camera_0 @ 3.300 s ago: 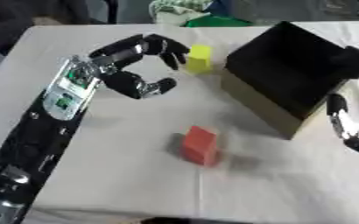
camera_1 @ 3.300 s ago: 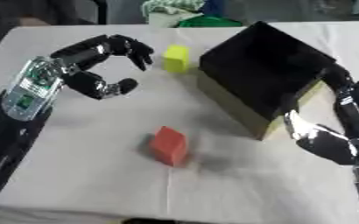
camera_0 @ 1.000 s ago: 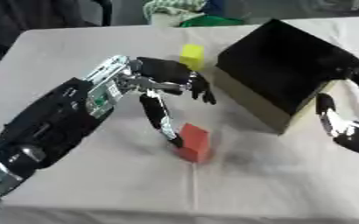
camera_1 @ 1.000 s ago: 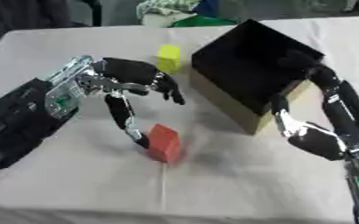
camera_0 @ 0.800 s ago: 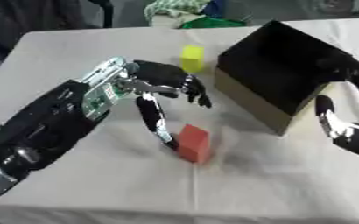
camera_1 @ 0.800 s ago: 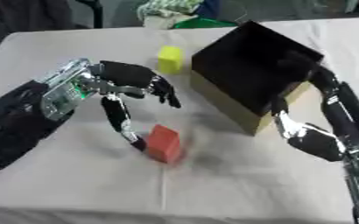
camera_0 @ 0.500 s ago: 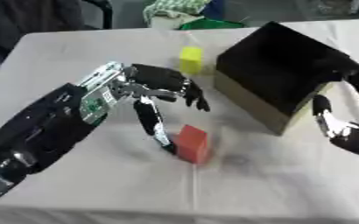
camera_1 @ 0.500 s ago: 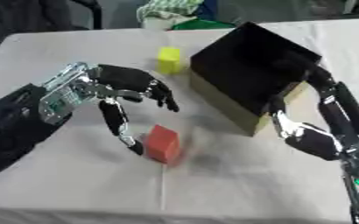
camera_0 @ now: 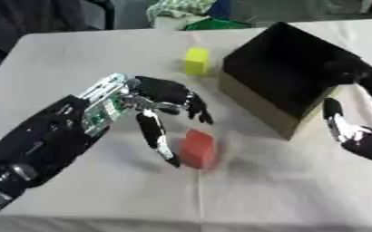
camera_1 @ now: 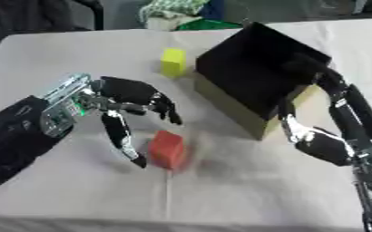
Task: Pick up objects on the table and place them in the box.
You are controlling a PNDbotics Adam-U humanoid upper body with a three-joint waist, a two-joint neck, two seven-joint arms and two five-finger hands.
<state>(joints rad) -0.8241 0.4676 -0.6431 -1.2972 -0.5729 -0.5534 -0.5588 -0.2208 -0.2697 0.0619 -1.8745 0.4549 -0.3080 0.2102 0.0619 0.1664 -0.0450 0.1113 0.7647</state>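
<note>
While the left hand (camera_0: 161,97) reaches over the middle of the table (camera_0: 62,54), its fingers are spread apart and hold nothing. The thumb points down and its tip is just beside the left face of the red block (camera_0: 198,148); I cannot tell if it touches. The other fingers curve over the far side of this block, above it, and do not close on it. The red block stands on the white cloth, near the front of the table, well apart from the box (camera_0: 288,79).

The box is dark and open, and it sits tilted at the right side of the table, with its opening turned straight up. Its inside is black, and nothing can be made out in it. The outer walls at the bottom look tan.

1 yellow block (camera_0: 195,60) stands upright on the cloth farther back, just beside the left corner of the box but not touching it.

The right hand (camera_1: 296,129) is at the right side of the box. Its fingers are bent over the right wall of the box, with the thumb outside, and the arm stays to the right of the box. It is curled around this wall.

Behind the table edge, some green and patterned things (camera_0: 189,11) lie out of the working area.
</note>
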